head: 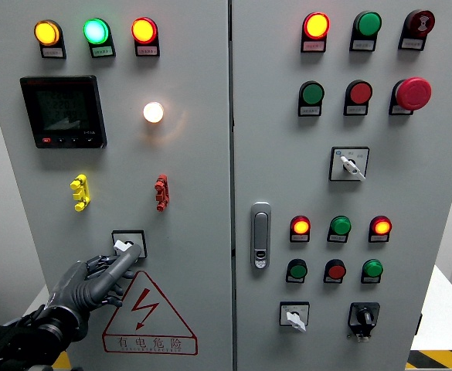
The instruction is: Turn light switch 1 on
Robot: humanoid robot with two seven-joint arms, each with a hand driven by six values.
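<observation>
Your left hand (94, 282) has its index fingertip against the knob of the light switch (127, 246), which lies up and right along the arm's line.

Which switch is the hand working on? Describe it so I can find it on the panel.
On the left cabinet door, look just above the red-bordered lightning warning triangle. The rotary switch sits in a small black-framed square, touched by the left hand; it is that door's only rotary knob.
</observation>
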